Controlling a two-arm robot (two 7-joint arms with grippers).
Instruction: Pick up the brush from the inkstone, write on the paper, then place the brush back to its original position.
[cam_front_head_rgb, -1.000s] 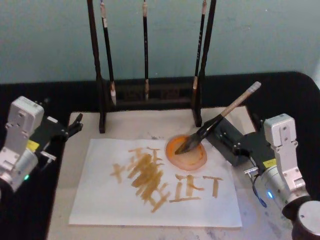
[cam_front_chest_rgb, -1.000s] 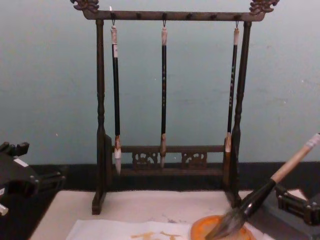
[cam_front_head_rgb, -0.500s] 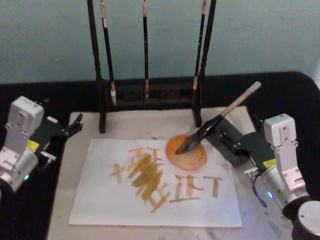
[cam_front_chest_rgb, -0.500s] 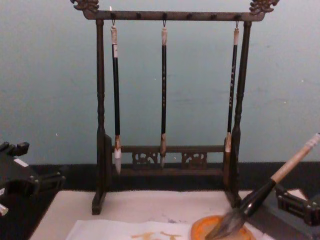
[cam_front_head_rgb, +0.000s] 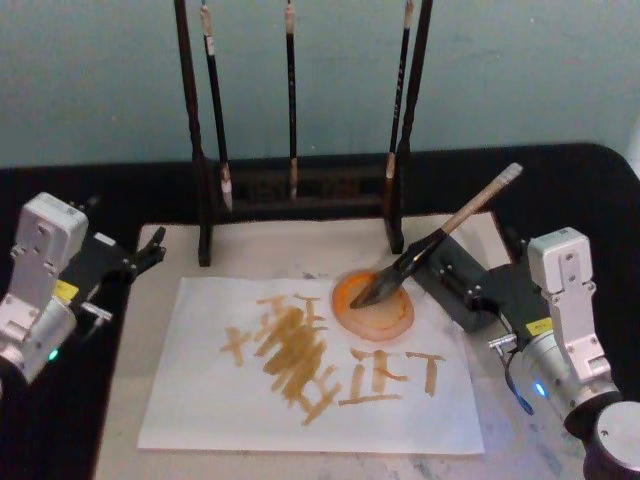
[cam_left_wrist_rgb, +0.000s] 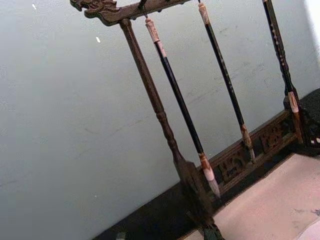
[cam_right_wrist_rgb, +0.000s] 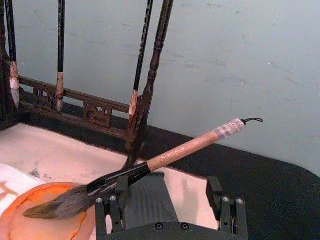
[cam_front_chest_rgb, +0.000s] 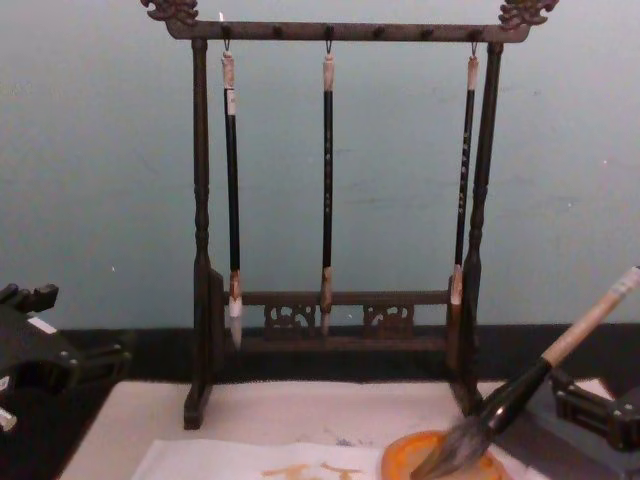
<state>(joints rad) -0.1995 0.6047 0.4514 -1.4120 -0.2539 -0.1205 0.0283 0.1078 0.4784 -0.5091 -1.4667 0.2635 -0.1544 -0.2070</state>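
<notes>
brush (cam_front_head_rgb: 432, 240) leans with its tuft in the inkstone (cam_front_head_rgb: 373, 303) at the paper (cam_front_head_rgb: 310, 365)'s far right edge. your right gripper (cam_front_head_rgb: 452, 268) sits spread just beside the shaft, not pinching it. your left gripper (cam_front_head_rgb: 145, 250) is parked far left; its fingers are spread wide.

Thick brush (cam_front_head_rgb: 430, 243) aslant — grey tuft in orange-rimmed inkstone (cam_front_head_rgb: 375, 310) — at stroke-marked white paper's (cam_front_head_rgb: 210, 400) corner.

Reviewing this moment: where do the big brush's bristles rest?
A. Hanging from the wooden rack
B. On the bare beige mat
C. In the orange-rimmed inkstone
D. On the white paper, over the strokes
C: the brush leans with its tuft lying in the inkstone, its shaft propped on the dark grey block in front of the open right gripper.
</notes>
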